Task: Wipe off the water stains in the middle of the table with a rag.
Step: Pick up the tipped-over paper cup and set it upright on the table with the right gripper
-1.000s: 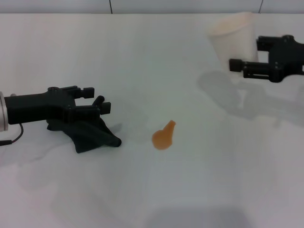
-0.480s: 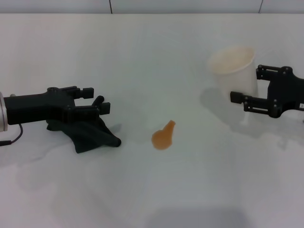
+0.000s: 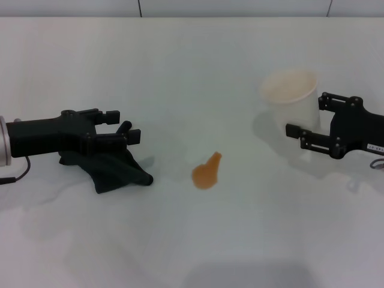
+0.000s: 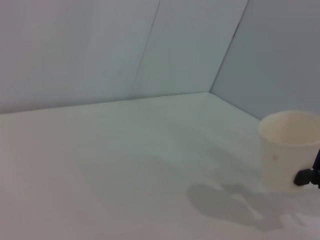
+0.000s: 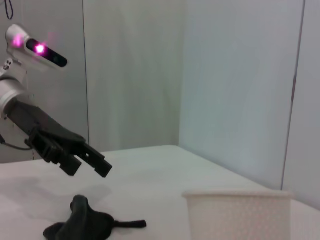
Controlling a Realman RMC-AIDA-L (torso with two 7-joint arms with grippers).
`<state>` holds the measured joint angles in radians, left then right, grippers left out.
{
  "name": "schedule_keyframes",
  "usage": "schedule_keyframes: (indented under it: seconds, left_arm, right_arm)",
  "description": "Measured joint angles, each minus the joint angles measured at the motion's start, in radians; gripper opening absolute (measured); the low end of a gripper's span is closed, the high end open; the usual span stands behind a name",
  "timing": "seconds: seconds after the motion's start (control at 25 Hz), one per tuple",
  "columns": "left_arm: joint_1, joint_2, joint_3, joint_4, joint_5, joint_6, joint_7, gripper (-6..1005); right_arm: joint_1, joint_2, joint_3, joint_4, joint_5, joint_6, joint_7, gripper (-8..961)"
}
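Orange and translucent, the water stains sit as 1 small blot with a pointed lobe in the middle of the table, untouched. The rag, a lumpy black bundle, lies on the table well to the blot's left. The right wrist view shows the left gripper poised just above the rag, fingers spread and apart from the cloth, holding nothing.

Over the last second only the right side changed: the right gripper has come down with the white paper cup, which it still holds above the table at the right. Its fingers still grip the cup. The left arm has not moved in that time.

With the cup still held, the rag has not been picked up; wiping has not begun.
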<state>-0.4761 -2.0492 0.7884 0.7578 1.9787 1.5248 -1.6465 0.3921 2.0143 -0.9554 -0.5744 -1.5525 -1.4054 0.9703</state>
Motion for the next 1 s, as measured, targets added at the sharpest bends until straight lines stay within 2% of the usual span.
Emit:
schedule_keyframes:
  seconds: [0.2, 0.36, 0.52, 1.0]
  left_arm:
    - [0.002, 0.000, 0.000, 0.000, 0.000, 0.000, 0.000, 846]
    - [0.003, 0.000, 0.000, 0.000, 0.000, 0.000, 0.001, 846]
    - [0.002, -0.002, 0.000, 0.000, 0.000, 0.000, 0.001, 846]
    - [-0.001, -0.001, 0.000, 0.000, -0.010, -0.003, 0.001, 846]
  right_arm:
    - [0.000, -0.002, -0.017, 0.000, -0.019, 0.009, -0.004, 640]
    - [-0.008, -0.009, -0.082, -0.041, -0.056, 0.049, -0.011, 640]
    - [-0.011, -0.005, -0.090, -0.058, -0.103, 0.098, -0.017, 641]
    - [-0.006, -0.003, -0.106, -0.048, -0.103, 0.191, -0.043, 643]
